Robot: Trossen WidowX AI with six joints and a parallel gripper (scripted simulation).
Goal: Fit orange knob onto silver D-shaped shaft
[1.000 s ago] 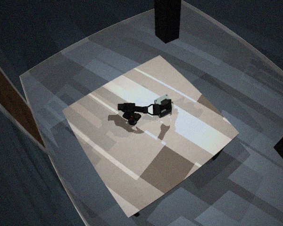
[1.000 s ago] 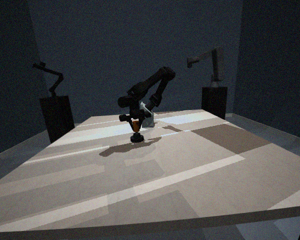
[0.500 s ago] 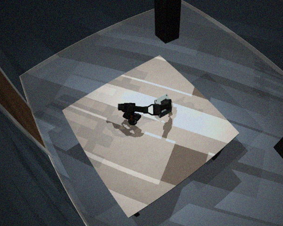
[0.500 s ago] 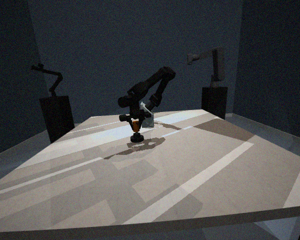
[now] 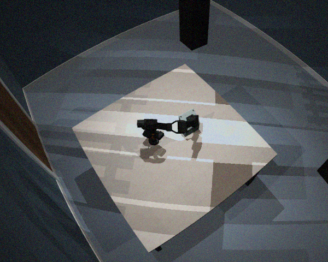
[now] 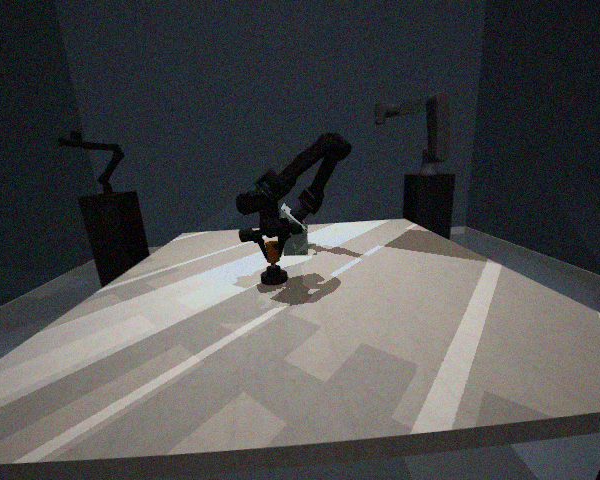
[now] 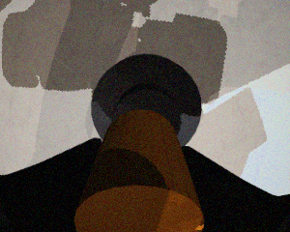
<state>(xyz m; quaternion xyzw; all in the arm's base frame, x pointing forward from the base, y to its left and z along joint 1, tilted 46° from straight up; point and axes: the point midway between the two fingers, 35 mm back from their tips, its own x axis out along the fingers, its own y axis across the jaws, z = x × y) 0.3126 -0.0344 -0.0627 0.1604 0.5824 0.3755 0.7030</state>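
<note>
The orange knob (image 6: pixel 272 250) (image 7: pixel 147 169) is upright between the fingers of my gripper (image 6: pixel 272 254) (image 7: pixel 140 151), which is shut on it. The dark round pedestal (image 6: pixel 273 277) (image 7: pixel 146 70) stands on the table directly below. In the exterior view the knob's lower end is just above the pedestal, with a narrow gap where a small light bit of the shaft (image 6: pixel 273 265) shows. In the wrist view the knob covers the pedestal's near part and the shaft. The knob's hole and both flat sides are hidden. In the top view the arm mostly hides knob and pedestal.
The arm's base stands by a pale bracket plate (image 5: pixel 186 114) (image 6: pixel 296 243) on the table (image 5: pixel 169 180) (image 6: pixel 238 361). Two other arms on dark stands (image 6: pixel 115 232) (image 6: pixel 428 201) are behind the table. Strong light bands and shadows cross the tabletop.
</note>
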